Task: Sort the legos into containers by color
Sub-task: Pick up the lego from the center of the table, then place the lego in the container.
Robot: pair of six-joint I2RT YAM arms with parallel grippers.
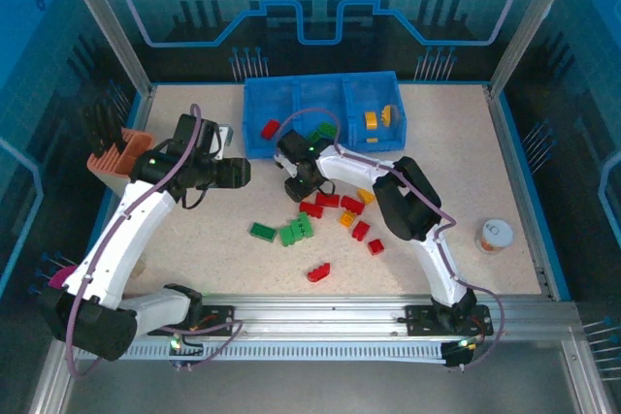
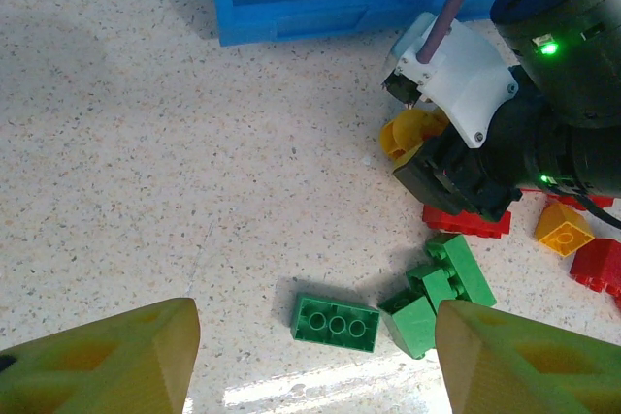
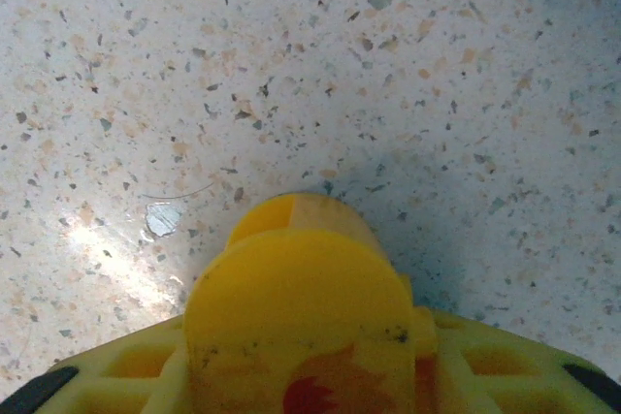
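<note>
**Right fingers** [image 3: 107, 380]: closed on a yellow lego [image 3: 301, 298]. The lego sits between them and projects forward over bare speckled worktop [image 3: 388, 65]. Whether it touches the worktop cannot be told. In the left wrist view, the yellow lego [image 2: 408, 133] shows at the tip of the right fingers [image 2: 441, 172], near the front wall of the tray [image 2: 320, 7].

**Left fingers** [image 2: 107, 361]: spread wide, holding nothing, above the worktop. A flat green lego [image 2: 335, 322] lies between them (studs down). A green cluster [image 2: 441, 288] lies just beside it to the right. Beyond that lie a red lego [image 2: 466, 222], close under the right fingers, and an orange lego [image 2: 565, 228] farther right.

**Tray** [image 1: 378, 149]: at the far side of the worktop, three compartments.
- Left compartment: red piece [image 1: 270, 129].
- Middle compartment: green piece [image 1: 323, 130].
- Right compartment: yellow piece [image 1: 374, 119].

**Loose legos**: red, green and orange ones are scattered on the worktop in front of the tray, between the two arms. A lone red lego [image 1: 318, 271] lies apart from them, nearest the arm bases.

**Other items**: a white can [image 1: 495, 235] stands near the right edge. A peach holder [image 1: 116, 157] stands at the left edge.
</note>
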